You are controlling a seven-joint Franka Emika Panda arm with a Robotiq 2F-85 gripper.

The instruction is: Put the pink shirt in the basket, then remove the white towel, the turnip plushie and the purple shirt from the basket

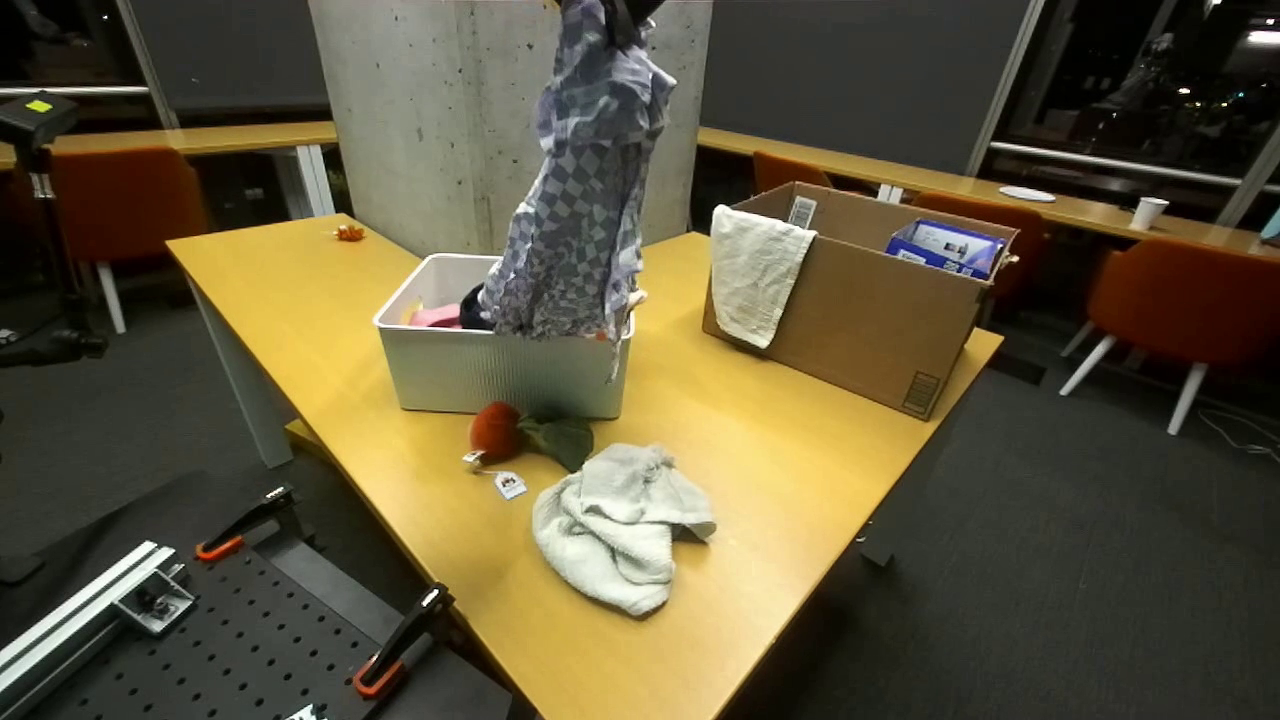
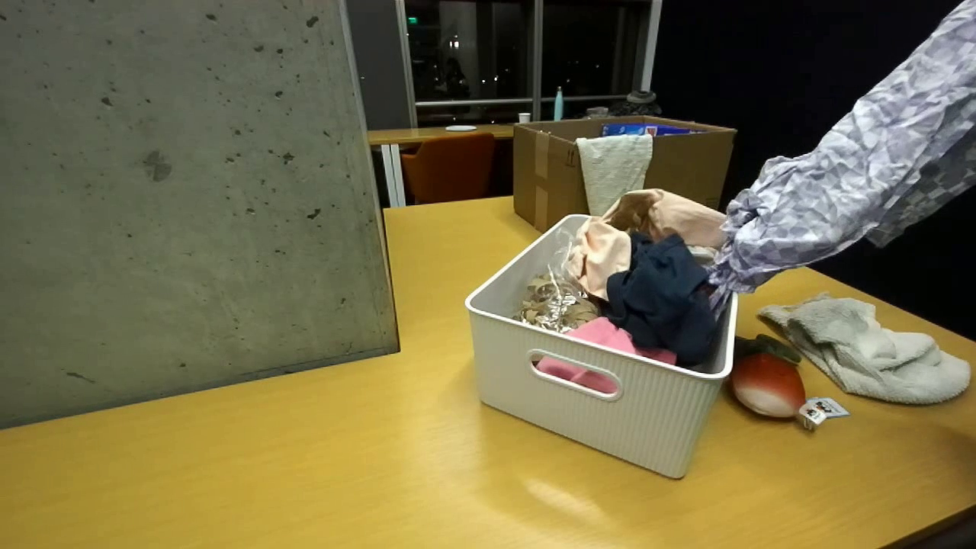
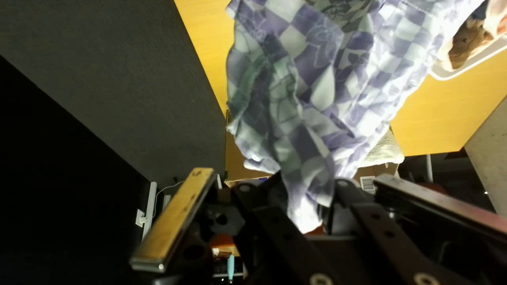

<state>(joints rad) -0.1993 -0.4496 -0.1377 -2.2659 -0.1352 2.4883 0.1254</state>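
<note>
One purple shirt (image 1: 590,200), clamped in the gripper (image 3: 308,188), lower end at the edge of the basket (image 2: 598,415). Best raised straight until clear, then carried sideways.

Both exterior views: basket (image 1: 480,368) from above.

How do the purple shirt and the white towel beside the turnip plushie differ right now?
Pattern: the purple shirt is checkered; the white towel is plain.
Pose: the shirt hangs stretched from the gripper; the towel lies bunched on the table.
Place: the shirt's lower end is at the basket; the towel is wholly outside it.
Both are wrinkled cloth.
</note>
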